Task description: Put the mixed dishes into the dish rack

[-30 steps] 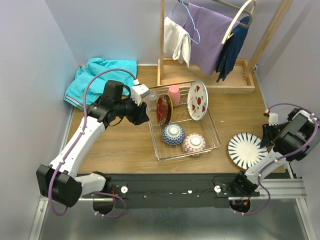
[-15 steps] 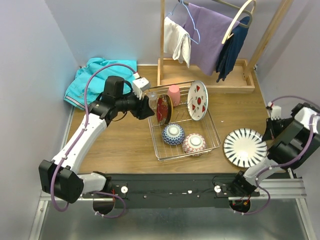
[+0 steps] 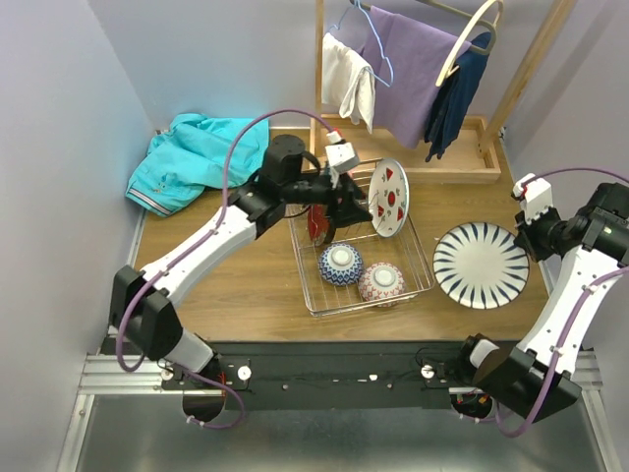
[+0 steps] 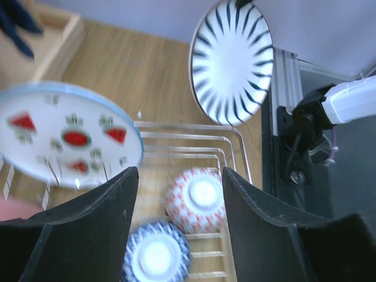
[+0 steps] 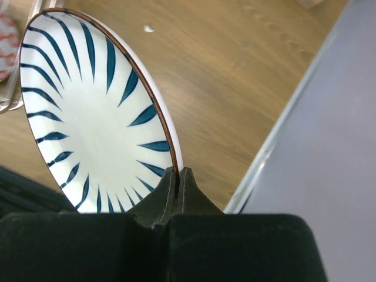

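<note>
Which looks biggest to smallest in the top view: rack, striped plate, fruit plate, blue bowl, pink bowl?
1. rack
2. striped plate
3. fruit plate, tilted, so foreshortened
4. blue bowl and pink bowl look alike; unranked

The top external camera looks steeply down from high behind the near edge, taking in the whole table (image 3: 246, 285). The left wrist camera hangs close over the dish rack (image 4: 188, 124), looking down between its own fingers (image 4: 88, 235). The right wrist camera sits tight against the blue-striped plate (image 5: 94, 123), which all three views share.
</note>
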Controlling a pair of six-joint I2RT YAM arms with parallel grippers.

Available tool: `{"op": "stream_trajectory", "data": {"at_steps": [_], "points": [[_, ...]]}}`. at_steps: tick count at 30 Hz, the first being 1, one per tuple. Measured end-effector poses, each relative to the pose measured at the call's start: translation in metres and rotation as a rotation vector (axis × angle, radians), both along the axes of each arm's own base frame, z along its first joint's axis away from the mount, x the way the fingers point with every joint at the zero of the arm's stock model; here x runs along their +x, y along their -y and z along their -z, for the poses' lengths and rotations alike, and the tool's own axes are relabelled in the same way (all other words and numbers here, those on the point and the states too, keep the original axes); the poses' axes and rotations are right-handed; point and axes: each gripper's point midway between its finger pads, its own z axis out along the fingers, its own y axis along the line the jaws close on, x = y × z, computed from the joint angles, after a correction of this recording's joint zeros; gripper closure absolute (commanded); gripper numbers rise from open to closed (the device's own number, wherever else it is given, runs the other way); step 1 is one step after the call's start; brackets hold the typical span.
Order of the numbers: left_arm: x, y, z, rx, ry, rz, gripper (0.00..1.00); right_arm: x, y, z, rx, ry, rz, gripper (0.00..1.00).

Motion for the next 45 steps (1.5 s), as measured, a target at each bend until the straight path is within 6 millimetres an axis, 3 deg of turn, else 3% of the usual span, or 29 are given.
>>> {"op": "stream_trajectory", "data": {"at_steps": [3,6,10,16,23,30,34,41,44,45], "points": [[0.007,0.030,-0.010,-0.042,0.101,0.064,0.33,-0.006,-0.008,-0.004,0.024,-0.017,-0.017,1.00],[0.021,0.054,-0.016,-0.068,0.165,0.103,0.33,-0.008,-0.012,-0.021,0.010,0.012,-0.040,1.00],[0.040,0.088,-0.023,-0.105,0.223,0.150,0.32,-0.001,-0.016,-0.069,-0.049,0.143,-0.069,1.00],[0.031,0.125,-0.016,-0.134,0.238,0.235,0.31,-0.004,-0.030,-0.115,-0.075,0.274,-0.093,1.00],[0.010,0.160,-0.008,-0.181,0.203,0.322,0.32,-0.007,-0.038,-0.122,-0.049,0.291,-0.101,0.99],[0.004,0.176,-0.022,-0.234,0.196,0.352,0.35,-0.005,-0.040,-0.120,-0.026,0.283,-0.111,1.00],[-0.002,0.187,-0.027,-0.254,0.198,0.371,0.51,-0.004,-0.043,-0.124,-0.019,0.296,-0.123,0.99],[-0.005,0.204,-0.020,-0.260,0.166,0.372,1.00,-0.004,-0.049,-0.125,-0.019,0.299,-0.154,1.00],[0.004,0.204,-0.021,-0.262,0.167,0.338,1.00,-0.007,-0.054,-0.122,-0.006,0.285,-0.163,0.99],[0.006,0.203,-0.020,-0.259,0.163,0.334,1.00,-0.006,-0.054,-0.122,-0.002,0.285,-0.167,0.90]]}}
